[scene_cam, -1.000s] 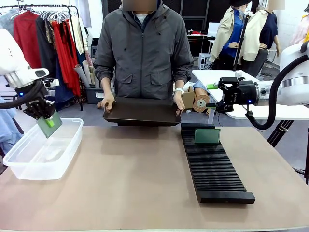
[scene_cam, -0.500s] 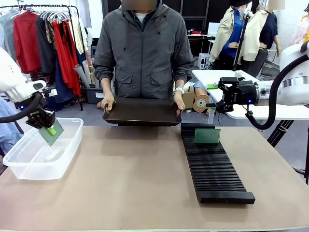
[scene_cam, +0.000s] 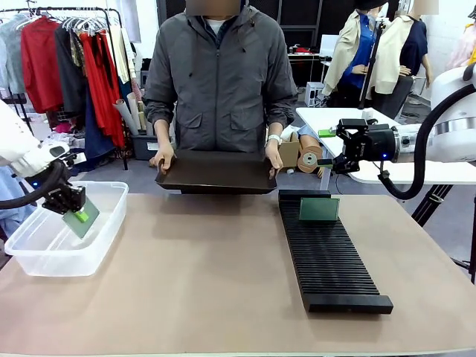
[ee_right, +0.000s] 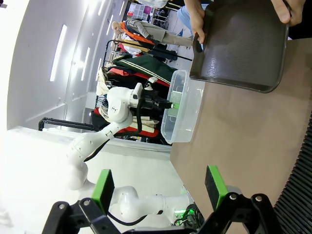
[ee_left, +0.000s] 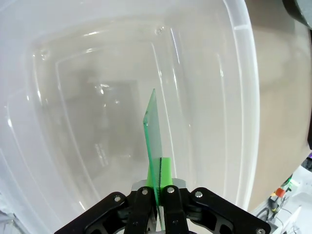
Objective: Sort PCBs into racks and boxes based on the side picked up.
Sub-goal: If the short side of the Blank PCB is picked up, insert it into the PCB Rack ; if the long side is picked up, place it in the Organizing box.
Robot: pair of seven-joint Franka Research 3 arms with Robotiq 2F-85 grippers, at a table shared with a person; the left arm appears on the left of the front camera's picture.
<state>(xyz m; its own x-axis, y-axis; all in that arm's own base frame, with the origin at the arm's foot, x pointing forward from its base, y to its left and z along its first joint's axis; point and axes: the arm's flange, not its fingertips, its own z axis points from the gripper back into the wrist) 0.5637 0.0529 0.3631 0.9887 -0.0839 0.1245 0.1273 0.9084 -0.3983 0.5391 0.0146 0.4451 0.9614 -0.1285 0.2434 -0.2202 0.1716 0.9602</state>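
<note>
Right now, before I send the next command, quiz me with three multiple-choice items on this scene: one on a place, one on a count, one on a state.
1. Where is the thin green circuit board that the left gripper holds?
A. Low inside the clear plastic tub
B. On the dark flat tray
C. Flat on the brown table top

2. How many boards stand in the long black ribbed rack?
A. None
B. One
C. Three

3. How does the right gripper stand?
A. Shut on a board
B. Shut on nothing
C. Open, holding nothing

Answers:
1 A: the left wrist view shows the board pinched edge-on between the fingers, with the tub's floor behind it.
2 B: a single board stands upright at the rack's far end.
3 C: its green pads stand wide apart with nothing between them.
</note>
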